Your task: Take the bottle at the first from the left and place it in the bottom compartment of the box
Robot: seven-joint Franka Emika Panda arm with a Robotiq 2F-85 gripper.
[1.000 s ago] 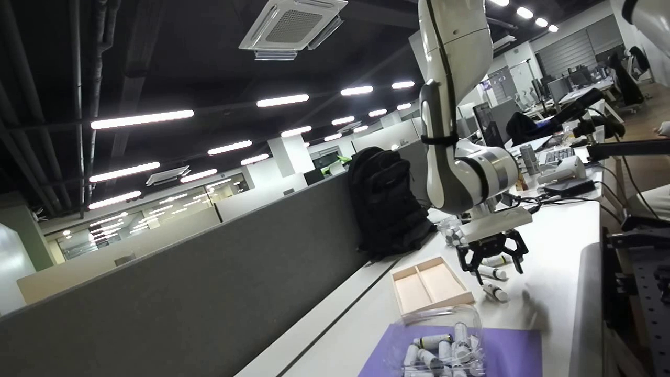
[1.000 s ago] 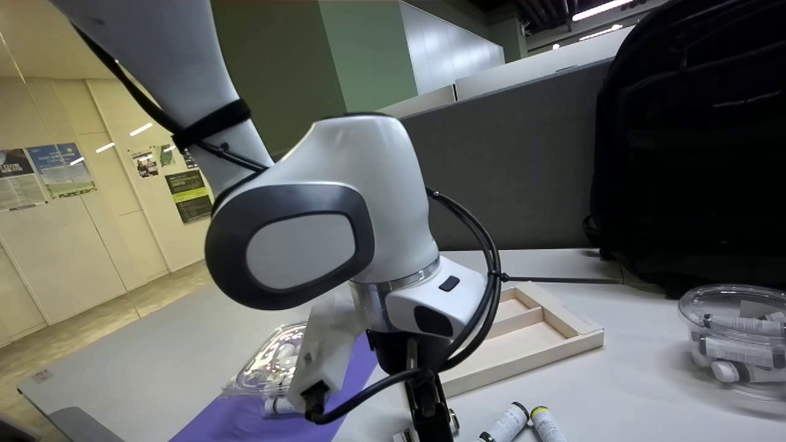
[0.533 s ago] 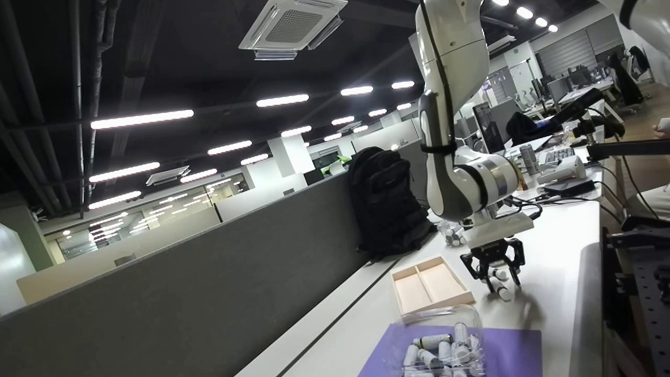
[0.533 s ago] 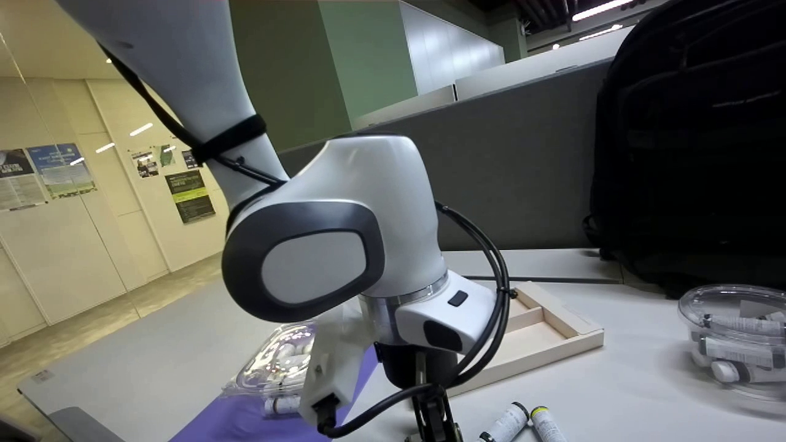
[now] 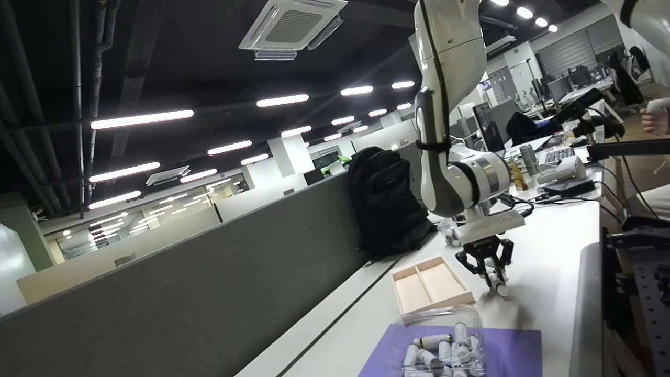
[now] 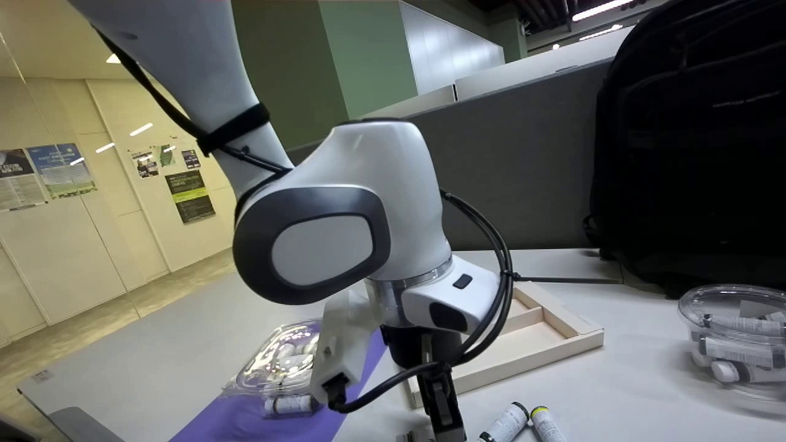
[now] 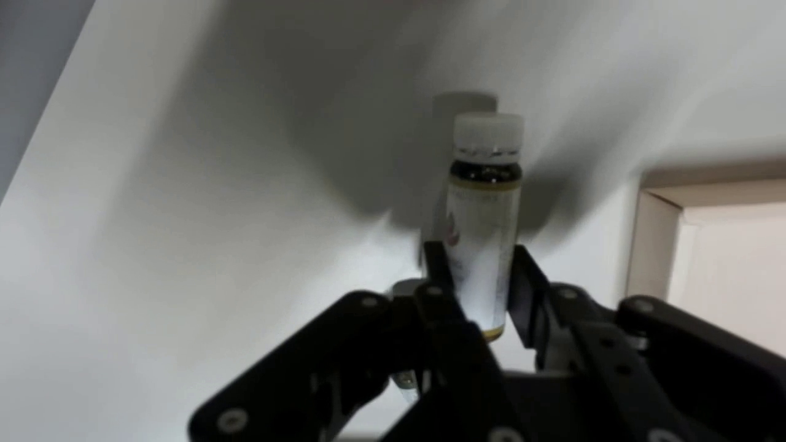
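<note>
A small white-labelled bottle (image 7: 482, 209) with a white cap lies between my fingers in the wrist view, pads pressed against both sides. My gripper (image 7: 479, 252) is shut on it. The bottle's shadow is offset from it, so it seems slightly off the table. In an exterior view my gripper (image 5: 498, 283) is to the right of the tan box (image 5: 454, 300), with the bottle's cap (image 5: 502, 290) poking out below. A divider splits the box, whose near wall (image 6: 534, 363) shows in an exterior view. Fingertips there are cut off by the bottom edge.
Two more bottles, a dark-ended one (image 6: 508, 422) and a yellow-ended one (image 6: 546, 423), lie beside the gripper. A clear container (image 5: 439, 314) with several bottles stands on a purple mat (image 5: 510, 348). A clear tub (image 6: 734, 301) of bottles and a black backpack (image 6: 694, 153) stand farther off.
My gripper came down around the bottle and its jaws closed on it. Over the last half second the arm has risen a little, the bottle's cap shifting slightly up with it.
</note>
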